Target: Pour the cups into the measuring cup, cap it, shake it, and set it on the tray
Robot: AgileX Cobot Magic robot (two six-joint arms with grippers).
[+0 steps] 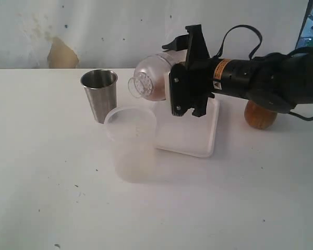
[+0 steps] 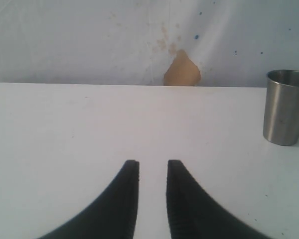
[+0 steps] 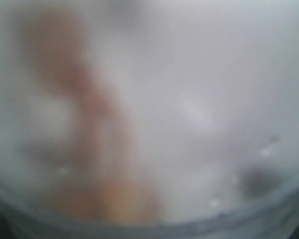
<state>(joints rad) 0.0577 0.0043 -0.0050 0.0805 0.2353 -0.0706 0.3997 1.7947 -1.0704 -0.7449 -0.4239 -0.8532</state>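
Surface: one white table (image 1: 52, 198) against a pale, stained wall (image 1: 120, 26) with one tan patch (image 1: 61, 53) of missing paint.
Landmark: one white tray (image 1: 198, 146), lying flat, nothing standing on it.
Cups: three, all upright and well apart from each other except where noted.
Steel tumbler (image 1: 99, 95): left of the tray and nearer the wall.
Frosted cup (image 1: 131, 148): at the tray's near left corner, just beside its rim. I cannot tell whether they touch.
Wooden cup (image 1: 260, 117): right of the tray, partly hidden behind the right arm (image 1: 261, 78).
Measuring cup (image 1: 154, 73): one, in the air over the tray's far left edge, lying on its side. Its domed lid (image 1: 140, 84) is on, with the perforated end pointing away from the tray, towards the tumbler. A brownish tint shows inside.
Right claw (image 1: 183, 78): pinching the measuring cup across its body, one finger above and one below. Its wrist view is only a blur of cloudy plastic with a brown streak.
Left claw (image 2: 153, 167): one, high over bare table, the tumbler off to one side. Its fingers are a narrow slot apart with nothing between them.
Open room: wide bare table in front of the tray and the frosted cup, and to the left of the tumbler.
Edges: the table's far edge meets the wall behind the tray. The other edges are out of view.
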